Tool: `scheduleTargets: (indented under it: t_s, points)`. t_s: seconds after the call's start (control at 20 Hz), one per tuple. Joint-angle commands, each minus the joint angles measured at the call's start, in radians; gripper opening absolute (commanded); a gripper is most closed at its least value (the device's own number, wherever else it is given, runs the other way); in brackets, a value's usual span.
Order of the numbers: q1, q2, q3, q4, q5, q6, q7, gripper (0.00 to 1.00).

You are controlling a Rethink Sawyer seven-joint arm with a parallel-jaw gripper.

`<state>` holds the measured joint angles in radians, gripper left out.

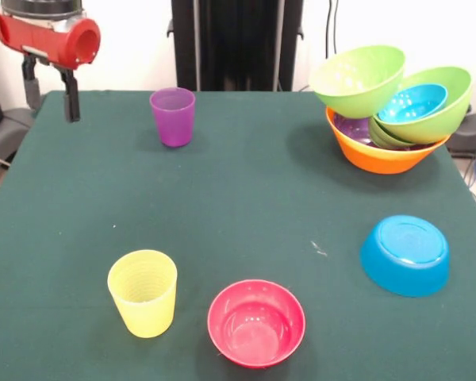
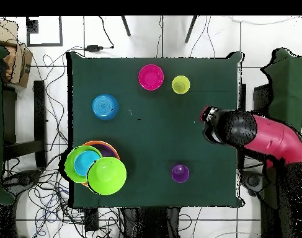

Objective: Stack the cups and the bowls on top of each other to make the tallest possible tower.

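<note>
My gripper (image 1: 49,94) hangs open and empty over the table's left side in the front view, left of the purple cup (image 1: 173,116). The ribbed yellow cup (image 1: 143,292) and the pink-red bowl (image 1: 256,322) stand upright near the front edge. A blue bowl (image 1: 404,255) lies upside down at the right. The tower sits at the far right: the orange bowl (image 1: 381,156) holds a purple bowl (image 1: 351,127), tilted lime green bowls (image 1: 357,79), and a blue bowl (image 1: 412,103) inside another green one (image 1: 452,109). The overhead view shows the arm (image 2: 240,130) and the tower (image 2: 106,175).
The green cloth table (image 1: 246,206) ends close behind the tower and the purple cup. The black pedestal (image 1: 236,44) stands behind the far edge. Cables and chair legs lie on the floor around the table (image 2: 54,186).
</note>
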<state>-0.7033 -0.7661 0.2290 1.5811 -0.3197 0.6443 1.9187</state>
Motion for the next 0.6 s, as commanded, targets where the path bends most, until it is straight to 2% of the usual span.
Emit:
scheduleTargets:
  t_s: [0.05,0.35,0.6]
  points:
    - [-0.005,0.037,0.156,0.189,-0.142,-0.117,-0.248,1.00]
    - [0.025,0.003,0.123,0.269,-0.181,-0.175,-0.105,1.00]
    - [0.066,-0.054,0.094,0.322,-0.167,-0.173,-0.029,1.00]
